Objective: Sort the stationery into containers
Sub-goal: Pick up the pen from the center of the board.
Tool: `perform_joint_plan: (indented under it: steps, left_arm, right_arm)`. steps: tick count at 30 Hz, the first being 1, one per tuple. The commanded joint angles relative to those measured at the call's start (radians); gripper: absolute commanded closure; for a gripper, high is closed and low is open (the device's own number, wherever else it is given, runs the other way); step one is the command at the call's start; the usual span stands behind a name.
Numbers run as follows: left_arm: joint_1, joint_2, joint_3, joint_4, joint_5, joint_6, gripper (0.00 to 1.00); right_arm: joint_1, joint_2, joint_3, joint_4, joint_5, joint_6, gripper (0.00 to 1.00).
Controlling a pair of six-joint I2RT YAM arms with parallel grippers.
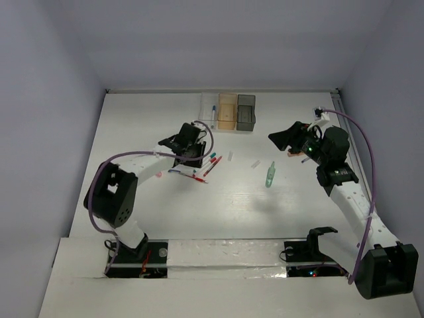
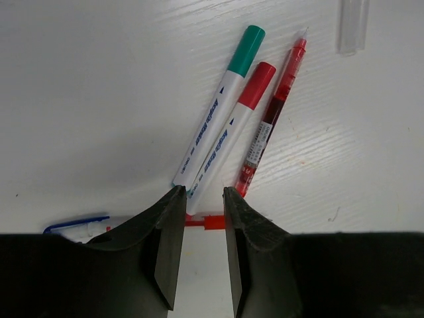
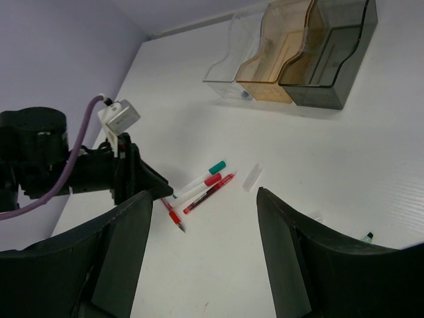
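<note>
Left wrist: left claw (image 2: 202, 192) straddles blue-clipped pen's red end.

Light: even, overhead, bright on my white table (image 1: 165, 218) — soft shadows only. Focus: sharp on the pens (image 2: 228, 132); my left fingers (image 2: 165, 245) near the lens — dark, slightly soft.

left arm (image 1: 142, 161): white links, black joints | cable (image 3: 79, 138): purple | left claw (image 2: 201, 196): black

We see blue lettering on the teal-capped marker (image 2: 213, 118) and red-capped marker (image 2: 230, 138), a label on the red pen (image 2: 260, 142) — all illegible.
</note>
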Motion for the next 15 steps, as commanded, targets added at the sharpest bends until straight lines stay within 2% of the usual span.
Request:
perform_joint_plan:
  steps: [1, 15]
  left_arm:
    - [-0.012, 0.045, 0.070, 0.004, -0.025, 0.029, 0.74]
    - [-0.012, 0.221, 0.191, -0.009, -0.065, 0.055, 0.74]
  right_arm:
    - [0.009, -0.001, 0.000, 0.055, -0.030, -0.002, 0.30]
    - [0.009, -0.007, -0.003, 0.061, -0.051, 0.006, 0.30]
